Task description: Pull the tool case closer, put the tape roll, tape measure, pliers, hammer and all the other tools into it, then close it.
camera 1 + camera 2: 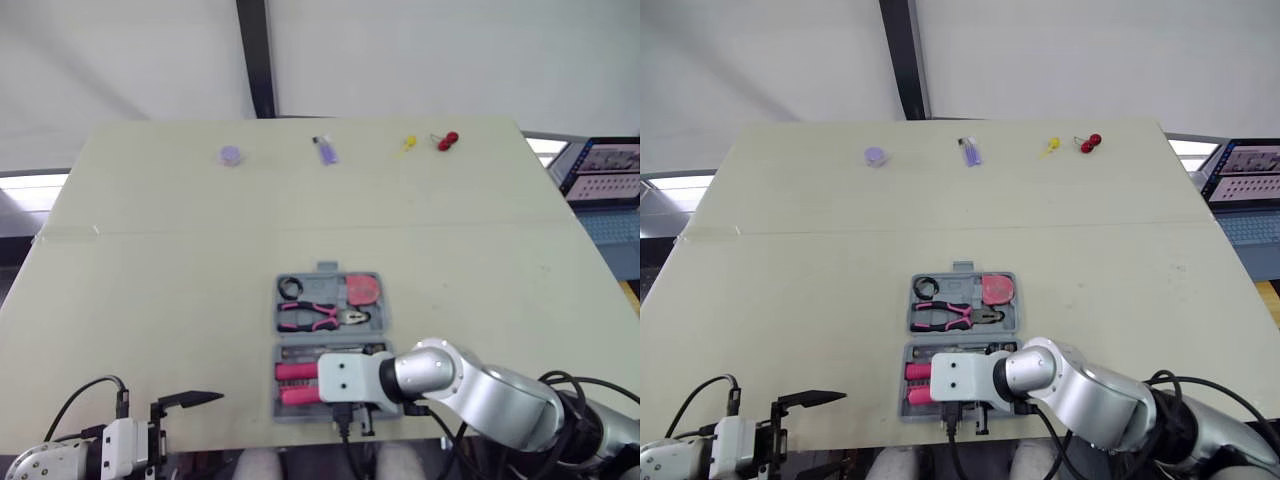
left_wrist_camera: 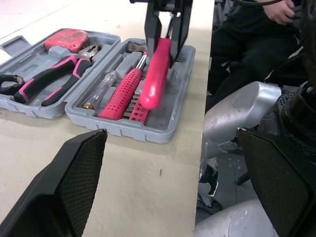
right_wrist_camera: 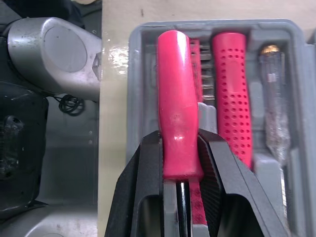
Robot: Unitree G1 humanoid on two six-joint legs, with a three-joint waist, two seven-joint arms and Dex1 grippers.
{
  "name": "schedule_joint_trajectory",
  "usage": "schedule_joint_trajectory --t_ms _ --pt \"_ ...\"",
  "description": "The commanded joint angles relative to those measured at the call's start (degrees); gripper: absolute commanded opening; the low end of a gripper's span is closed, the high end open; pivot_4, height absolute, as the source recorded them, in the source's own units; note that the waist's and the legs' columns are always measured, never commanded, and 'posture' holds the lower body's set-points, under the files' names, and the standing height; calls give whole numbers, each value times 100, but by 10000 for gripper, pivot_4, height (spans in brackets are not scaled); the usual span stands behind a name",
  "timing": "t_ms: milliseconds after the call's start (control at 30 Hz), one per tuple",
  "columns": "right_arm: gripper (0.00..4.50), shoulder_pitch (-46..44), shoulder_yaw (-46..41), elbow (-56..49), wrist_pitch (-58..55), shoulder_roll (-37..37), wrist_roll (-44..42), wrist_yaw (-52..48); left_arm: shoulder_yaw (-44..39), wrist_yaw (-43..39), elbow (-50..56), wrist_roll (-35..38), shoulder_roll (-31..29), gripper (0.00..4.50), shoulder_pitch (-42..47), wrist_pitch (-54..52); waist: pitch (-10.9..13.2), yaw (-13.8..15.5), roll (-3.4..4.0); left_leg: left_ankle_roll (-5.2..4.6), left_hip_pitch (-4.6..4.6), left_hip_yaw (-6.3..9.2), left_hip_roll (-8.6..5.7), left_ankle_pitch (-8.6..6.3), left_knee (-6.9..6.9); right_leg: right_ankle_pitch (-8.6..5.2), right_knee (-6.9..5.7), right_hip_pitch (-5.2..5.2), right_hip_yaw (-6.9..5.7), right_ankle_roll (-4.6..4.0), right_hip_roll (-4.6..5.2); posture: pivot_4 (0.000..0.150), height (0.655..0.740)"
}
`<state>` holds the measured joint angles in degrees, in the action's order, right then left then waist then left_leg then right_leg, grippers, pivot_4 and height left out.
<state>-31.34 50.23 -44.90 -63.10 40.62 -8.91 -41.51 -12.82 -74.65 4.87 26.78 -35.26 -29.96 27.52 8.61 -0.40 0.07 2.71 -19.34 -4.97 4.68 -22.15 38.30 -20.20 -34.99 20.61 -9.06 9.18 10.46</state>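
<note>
The grey tool case (image 1: 381, 305) lies open near the table's front edge. Its far half holds the pink-handled pliers (image 1: 318, 317), a red tape measure (image 1: 362, 289) and a black tape roll (image 1: 291, 288). The near half holds the hammer with a dotted red handle (image 2: 120, 94) and a clear tester screwdriver (image 2: 101, 89). My right gripper (image 3: 180, 143) is shut on a smooth red-handled tool (image 2: 155, 74), tilted just above the near half. My left gripper (image 1: 805, 432) stands open at the table's front left edge, apart from the case.
Small items lie along the far edge: a purple disc (image 1: 231, 155), a purple piece (image 1: 326, 150), a yellow piece (image 1: 408, 143) and a red piece (image 1: 447, 140). A screen (image 1: 605, 170) stands off the right side. A seated person (image 2: 276, 15) is beyond the front edge.
</note>
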Motion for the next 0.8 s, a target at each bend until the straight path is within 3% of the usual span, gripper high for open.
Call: schedule_joint_trajectory --t_ms 33,800 --pt "4303 -62 87 11 54 -22 152 59 28 86 1 -26 14 45000 -13 93 0 2 -1 0 0 0 0 0 0 0 0 0 0 0 0 1500 7400" --pt "4303 -162 369 331 -67 -511 212 96 139 335 67 -128 -27 45000 -32 48 -1 -9 -1 0 1 0 0 0 -2 0 0 0 0 0 0 1500 7400"
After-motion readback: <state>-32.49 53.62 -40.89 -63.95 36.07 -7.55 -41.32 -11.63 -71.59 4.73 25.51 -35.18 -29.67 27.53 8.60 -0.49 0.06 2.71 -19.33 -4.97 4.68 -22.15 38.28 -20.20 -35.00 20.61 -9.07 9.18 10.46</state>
